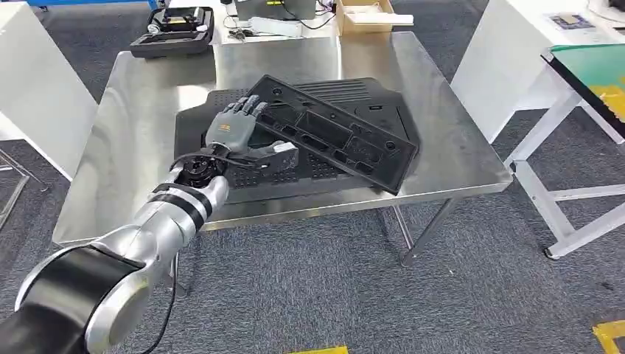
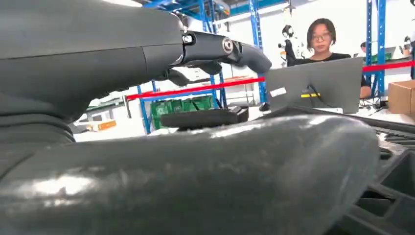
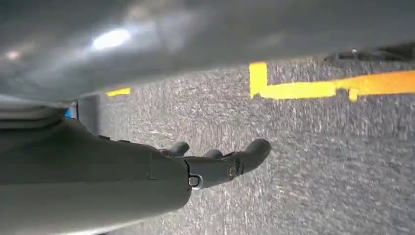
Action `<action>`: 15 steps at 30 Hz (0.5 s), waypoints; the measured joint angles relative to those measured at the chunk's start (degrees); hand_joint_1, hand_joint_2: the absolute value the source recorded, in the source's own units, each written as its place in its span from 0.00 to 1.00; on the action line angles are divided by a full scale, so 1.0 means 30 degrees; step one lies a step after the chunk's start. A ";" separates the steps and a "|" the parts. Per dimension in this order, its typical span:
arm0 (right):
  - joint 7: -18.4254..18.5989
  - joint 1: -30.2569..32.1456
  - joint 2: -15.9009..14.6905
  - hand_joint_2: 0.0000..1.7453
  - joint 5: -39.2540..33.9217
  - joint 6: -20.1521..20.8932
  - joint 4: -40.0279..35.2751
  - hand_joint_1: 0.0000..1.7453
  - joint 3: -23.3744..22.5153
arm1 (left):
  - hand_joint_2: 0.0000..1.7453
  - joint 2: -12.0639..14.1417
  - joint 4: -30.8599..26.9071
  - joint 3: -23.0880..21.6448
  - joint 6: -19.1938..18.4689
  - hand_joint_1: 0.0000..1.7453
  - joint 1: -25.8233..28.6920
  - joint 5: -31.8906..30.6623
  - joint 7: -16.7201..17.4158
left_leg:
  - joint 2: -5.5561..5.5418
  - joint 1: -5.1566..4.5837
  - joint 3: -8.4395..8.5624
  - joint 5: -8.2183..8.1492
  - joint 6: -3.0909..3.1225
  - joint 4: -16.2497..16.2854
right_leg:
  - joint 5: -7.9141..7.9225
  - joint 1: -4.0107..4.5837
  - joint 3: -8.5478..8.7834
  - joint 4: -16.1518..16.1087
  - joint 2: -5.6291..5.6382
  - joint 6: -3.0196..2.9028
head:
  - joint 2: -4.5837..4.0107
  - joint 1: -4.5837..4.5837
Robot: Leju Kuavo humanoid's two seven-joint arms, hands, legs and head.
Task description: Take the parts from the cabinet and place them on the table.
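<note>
On a steel table (image 1: pixel 133 147), two black plastic parts lie stacked: a long slotted panel (image 1: pixel 332 129) rests tilted across a wider ribbed panel (image 1: pixel 354 166), running from about 11 o'clock toward 4 o'clock in the head view. The left hand (image 1: pixel 239 136) sits over the near left end of the stack, at roughly 9 o'clock from the slotted panel's middle. Its dark fingers (image 1: pixel 247 110) reach forward, slightly apart, over the slotted panel's edge, while the thumb (image 1: pixel 276 151) lies out flat over the ribbed panel toward 3 o'clock. Whether the fingers press or grip the part cannot be told from these views.

In the left wrist view, the same hand (image 2: pixel 215 49) shows fingers extended above the black plastic, with a person (image 2: pixel 325 44) seated behind a laptop (image 2: pixel 318 85) beyond the table, and a cardboard box (image 2: pixel 401 95) beside it.

At the table's far edge, around 12 o'clock, sit a black case (image 1: pixel 173 33) and an open box (image 1: pixel 361 15).

The right hand (image 3: pixel 220 164) hangs over grey carpet (image 3: pixel 318 161) marked with yellow tape (image 3: pixel 313 83), fingers loosely apart and holding nothing.
</note>
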 joint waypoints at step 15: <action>0.0058 -0.0122 -0.0051 0.00 0.0022 0.0000 -0.0007 0.00 -0.0036 | 0.00 0.0059 0.0007 0.0088 -0.0087 0.00 0.0050 0.0015 0.0000 | 0.0037 0.0018 -0.1730 0.2001 -0.0907 -0.0367 | -0.0448 -0.0131 0.2254 -0.1303 -0.0025 -0.0481 | 0.0000 0.0088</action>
